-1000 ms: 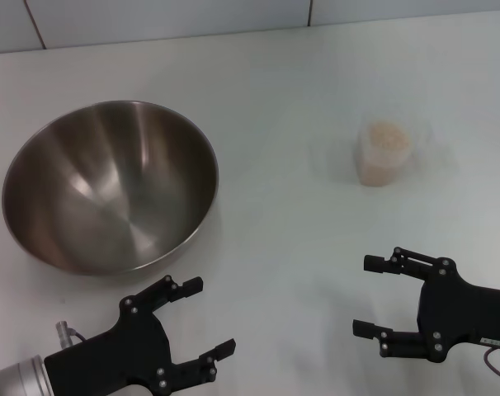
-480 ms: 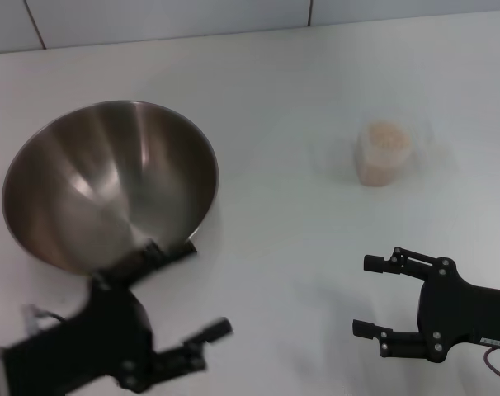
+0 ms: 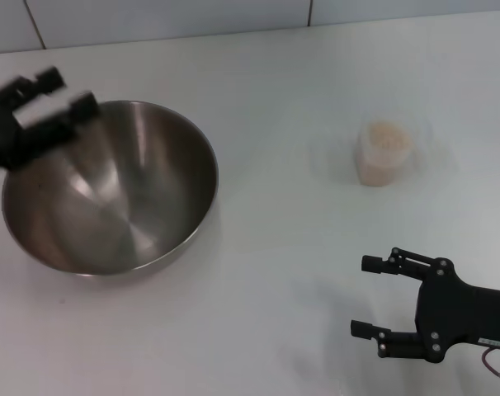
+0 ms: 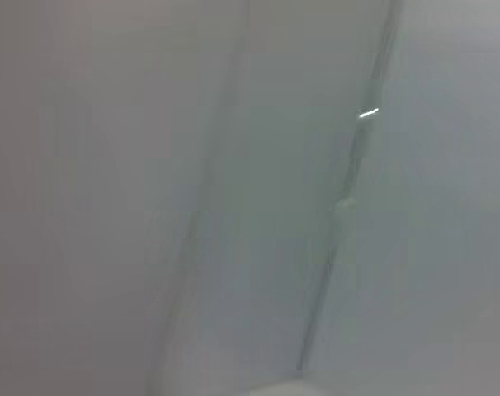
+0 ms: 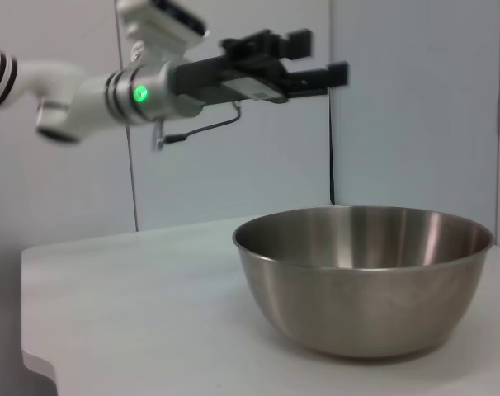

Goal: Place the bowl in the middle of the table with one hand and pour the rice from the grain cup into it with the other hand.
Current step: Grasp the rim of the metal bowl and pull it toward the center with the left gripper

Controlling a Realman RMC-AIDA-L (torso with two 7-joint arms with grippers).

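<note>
The steel bowl (image 3: 110, 186) stands on the left side of the white table (image 3: 275, 247). It also shows in the right wrist view (image 5: 365, 276). My left gripper (image 3: 68, 92) is open and empty, raised in the air above the bowl's far left rim; the right wrist view shows it (image 5: 324, 56) well above the bowl. The clear grain cup (image 3: 384, 153) stands upright at the right, filled with rice (image 3: 386, 136). My right gripper (image 3: 362, 297) is open and empty, low at the front right, well in front of the cup.
A grey panelled wall (image 3: 167, 16) runs along the table's far edge. The left wrist view shows only blurred wall. The table's corner edge (image 5: 35, 363) shows in the right wrist view.
My left gripper has swung up from the table's front edge, past the bowl's front rim, to high above its far left rim. The right gripper, bowl and cup have not moved.
</note>
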